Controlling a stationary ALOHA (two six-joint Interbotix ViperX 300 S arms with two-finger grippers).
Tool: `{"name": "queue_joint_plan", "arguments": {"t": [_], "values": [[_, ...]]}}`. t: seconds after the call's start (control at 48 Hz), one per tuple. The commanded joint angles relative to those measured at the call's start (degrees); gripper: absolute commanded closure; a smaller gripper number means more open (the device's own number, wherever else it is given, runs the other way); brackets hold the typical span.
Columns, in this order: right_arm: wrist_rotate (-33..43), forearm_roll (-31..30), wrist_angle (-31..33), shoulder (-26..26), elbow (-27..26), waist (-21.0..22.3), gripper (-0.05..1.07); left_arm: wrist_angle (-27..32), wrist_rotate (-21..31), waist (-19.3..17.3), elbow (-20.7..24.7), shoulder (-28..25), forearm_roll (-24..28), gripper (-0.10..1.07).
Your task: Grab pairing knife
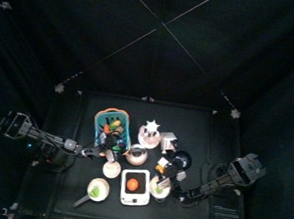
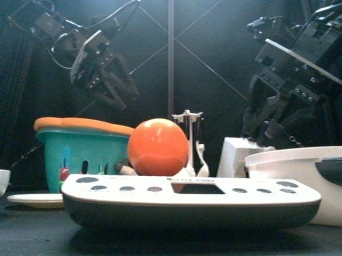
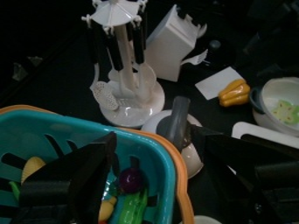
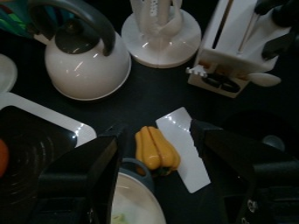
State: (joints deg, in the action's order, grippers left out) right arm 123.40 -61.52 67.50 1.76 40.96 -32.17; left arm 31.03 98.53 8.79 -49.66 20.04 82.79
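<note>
- In the front view, a white toy cooktop fills the lower frame, nearest the camera, with an orange egg-shaped object on it.
- Behind it at the left stands a teal basket with an orange rim; a white bowl sits at the right edge.
- In the right wrist view, the right gripper hangs with its jaws spread wide and empty, over a yellow bell pepper that lies beside a white card.
- Beyond the pepper, toward the upper right of that frame, stands the white knife block with dark-handled knives; I cannot tell which is the paring knife.
- A white kettle and a white utensil stand sit near it.
- In the left wrist view, the left gripper hovers over the basket, jaws apart, gripping nothing.
</note>
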Motion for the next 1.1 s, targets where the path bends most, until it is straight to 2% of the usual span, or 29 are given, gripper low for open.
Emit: {"name": "queue_joint_plan", "arguments": {"t": [0.0, 0.146, 0.271, 0.604, 1.083], "values": [[-1.58, 1.93, 0.53, 3.60, 0.53, -0.53, 0.10, -0.44, 0.09, -0.09, 0.35, 0.70, 0.70, -0.02], [-2.46, 10.20, 0.53, 4.92, 3.34, -0.70, 0.11, 0.53, 0.18, -0.26, -0.18, 1.14, 0.70, -0.02], [-2.99, 12.83, 0.26, 5.36, 5.71, -1.67, 0.11, 0.88, 0.00, -0.53, -0.97, 1.41, 0.88, -0.02], [-3.25, 15.91, -0.53, 5.19, 6.77, -1.67, 0.11, 1.14, 0.44, -0.70, -3.69, 4.92, 0.53, -0.02], [-3.08, 15.03, -0.53, 4.75, 6.33, -1.23, 0.11, 1.14, 0.44, -0.70, -5.63, 7.38, -0.35, -0.02]]}}
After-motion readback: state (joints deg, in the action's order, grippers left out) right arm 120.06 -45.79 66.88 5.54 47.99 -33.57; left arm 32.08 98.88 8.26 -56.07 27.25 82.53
